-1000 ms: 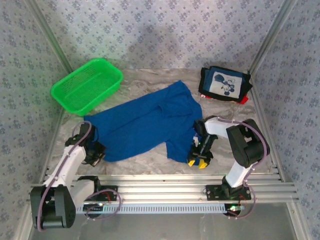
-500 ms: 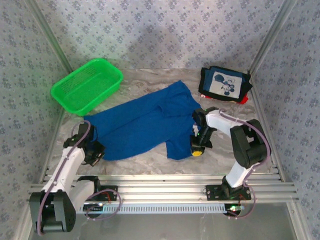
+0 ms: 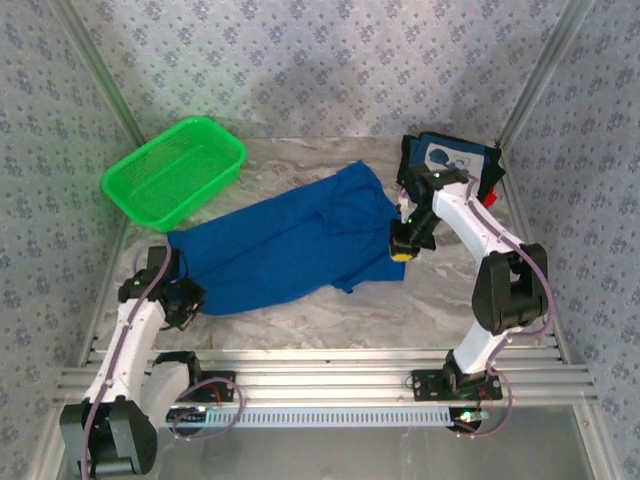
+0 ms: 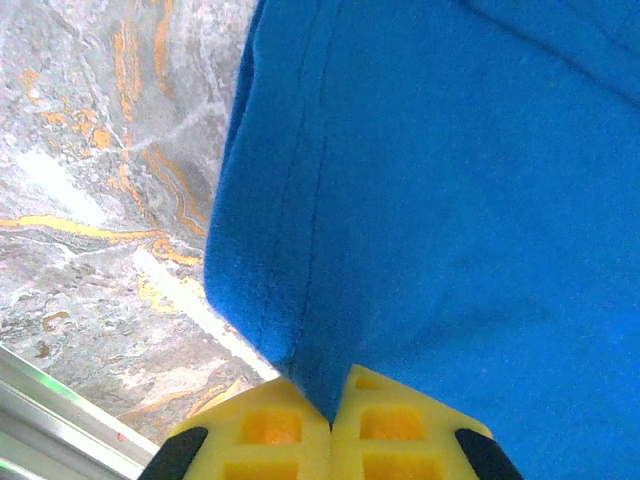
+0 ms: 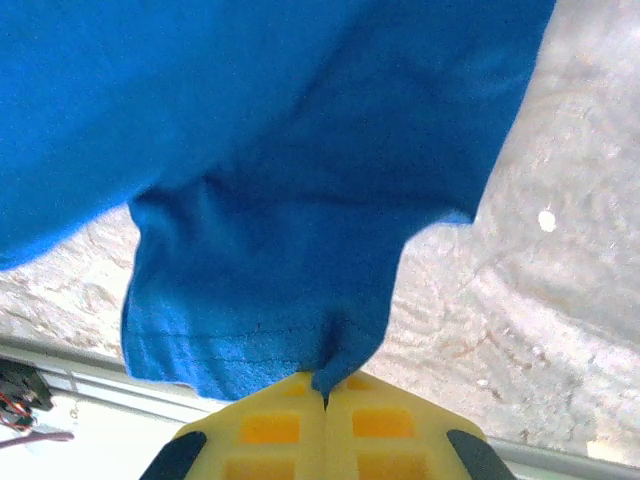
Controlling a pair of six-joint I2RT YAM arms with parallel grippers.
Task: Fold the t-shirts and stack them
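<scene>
- The left gripper [image 4: 332, 408] has its yellow pads pressed together on a pinch of the royal blue t-shirt [image 4: 450, 200], right beside a stitched hem. The cloth rises out from between the pads.
- In the top view, the left gripper [image 3: 186, 302] sits low at the near-left corner of that shirt, close to the table's left edge.
- The right gripper [image 5: 325, 395] is likewise clamped on a small fold of the royal blue t-shirt [image 5: 260, 150], next to a hemmed edge. The fabric spreads away from its pads with the marbled surface showing beyond.
- From above, the right gripper [image 3: 400, 248] holds the shirt's right edge.
- The royal blue t-shirt [image 3: 290, 245] lies rumpled across the middle of the marble table [image 3: 440, 300], slanting from the left gripper up toward the right arm.
- At the far right corner lies the folded dark navy t-shirt [image 3: 470, 165], its white cartoon panel facing up and partly covered by the right arm.
- A red sliver [image 3: 489, 199] shows at its right edge, probably the red t-shirt underneath.
- The green mesh basket [image 3: 175, 170] sits at the far left, near the blue shirt's end but apart from it.
</scene>
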